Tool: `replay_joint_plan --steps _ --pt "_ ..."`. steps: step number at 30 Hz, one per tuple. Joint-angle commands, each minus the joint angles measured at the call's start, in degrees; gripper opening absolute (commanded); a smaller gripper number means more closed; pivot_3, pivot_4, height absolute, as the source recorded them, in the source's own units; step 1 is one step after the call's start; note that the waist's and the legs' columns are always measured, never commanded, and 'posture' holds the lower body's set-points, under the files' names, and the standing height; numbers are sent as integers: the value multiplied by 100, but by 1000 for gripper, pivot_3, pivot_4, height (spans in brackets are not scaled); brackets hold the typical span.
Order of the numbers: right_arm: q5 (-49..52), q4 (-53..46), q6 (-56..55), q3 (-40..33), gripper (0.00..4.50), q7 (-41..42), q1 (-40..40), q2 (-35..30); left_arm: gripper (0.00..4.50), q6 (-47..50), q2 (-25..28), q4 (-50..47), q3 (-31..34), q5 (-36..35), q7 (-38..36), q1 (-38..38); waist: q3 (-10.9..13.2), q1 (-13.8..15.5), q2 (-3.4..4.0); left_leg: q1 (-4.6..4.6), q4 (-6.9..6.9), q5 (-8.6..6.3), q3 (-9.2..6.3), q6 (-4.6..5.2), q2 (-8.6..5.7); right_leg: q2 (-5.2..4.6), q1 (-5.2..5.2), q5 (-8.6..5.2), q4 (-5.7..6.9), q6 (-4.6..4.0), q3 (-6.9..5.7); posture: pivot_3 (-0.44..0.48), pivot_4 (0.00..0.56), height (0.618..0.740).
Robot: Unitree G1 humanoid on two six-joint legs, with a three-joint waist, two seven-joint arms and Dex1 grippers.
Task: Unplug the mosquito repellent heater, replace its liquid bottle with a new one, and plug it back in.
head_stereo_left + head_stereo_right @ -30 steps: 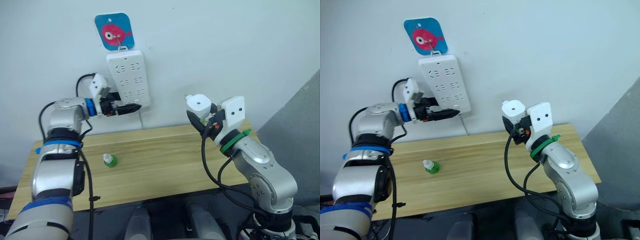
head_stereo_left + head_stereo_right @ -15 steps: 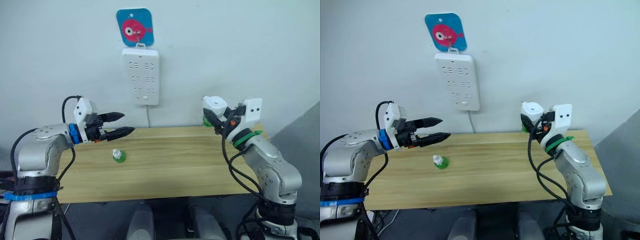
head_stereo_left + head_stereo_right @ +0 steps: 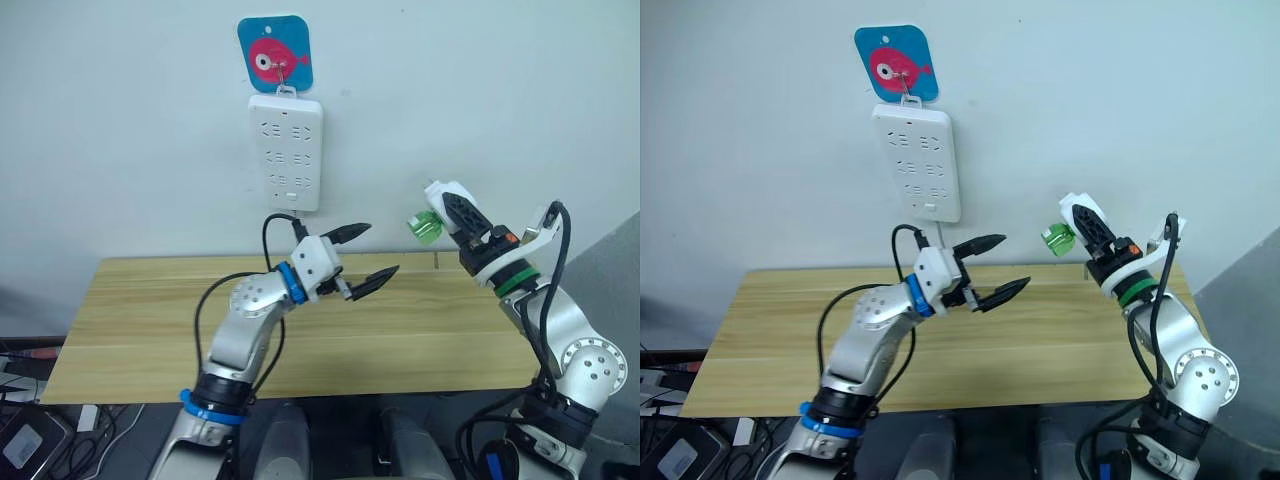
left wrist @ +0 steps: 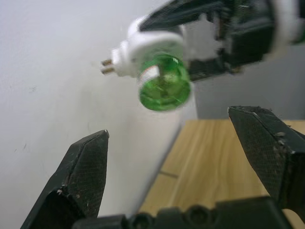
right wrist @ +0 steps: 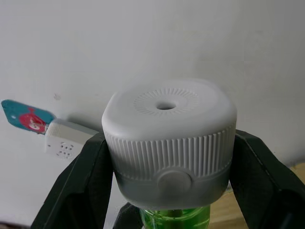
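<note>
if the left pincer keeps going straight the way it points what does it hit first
Most likely the green bottle hanging from the white heater that the right pincer holds. It sits ahead of the open left pincer, slightly high of centre. Depth is unclear, so it might pass just beneath.

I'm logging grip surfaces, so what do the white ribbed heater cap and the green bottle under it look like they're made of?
The white ribbed mosquito repellent heater looks like matte moulded plastic, judging by its fine ridges and soft sheen. The green bottle under it seems to be clear glossy plastic or glass, since light passes through it. The right gripper holds the heater.
</note>
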Motion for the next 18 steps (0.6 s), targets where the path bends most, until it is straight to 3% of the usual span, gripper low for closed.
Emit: replay_joint_plan --steps 1,16,18 --pt "616 -399 -378 254 3006 -162 115 -241 4476 -264 -201 12 -163 61 133 -168 0 -50 0 0 3 0 0 0 0 0 1 1 0 1 0 260 193 740" --pt "1284 -709 -1582 1221 3006 -425 468 -918 4476 -572 -545 459 -301 167 444 -448 -1 -227 -1 5 8 0 -4 0 -2 0 10 2 2 6 -2 250 193 740" --pt "1314 -743 -1656 1317 3006 -399 512 -984 4093 -607 -539 446 -328 202 463 -425 -1 -235 -1 5 8 0 -4 0 -2 0 10 1 2 6 -2 250 193 740"
